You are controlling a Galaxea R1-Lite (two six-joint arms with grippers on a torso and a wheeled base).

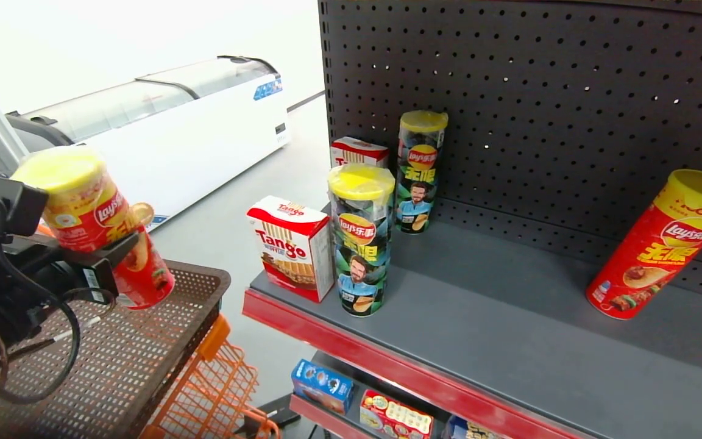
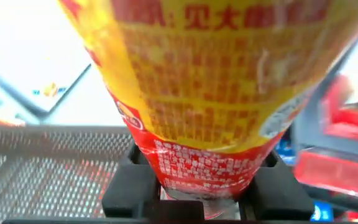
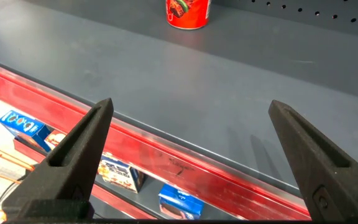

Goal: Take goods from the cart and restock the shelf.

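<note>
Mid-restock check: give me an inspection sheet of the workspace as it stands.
Surface: grey shelf, bare in the middle.
Job's things: red can held above the cart basket; second red can upright in front of the pegboard; two green cans and two wafer boxes upright at the shelf's left end.
Clutter: nothing seen.
Grippers: left gripper shut on the red can; right gripper open over the shelf's front edge.
Cables: black cables looping by the left arm.
Surroundings: chest freezer beyond the cart; boxed goods below the shelf.

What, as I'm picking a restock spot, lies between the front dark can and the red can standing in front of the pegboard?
Only bare grey shelf, seen in the head view.
</note>
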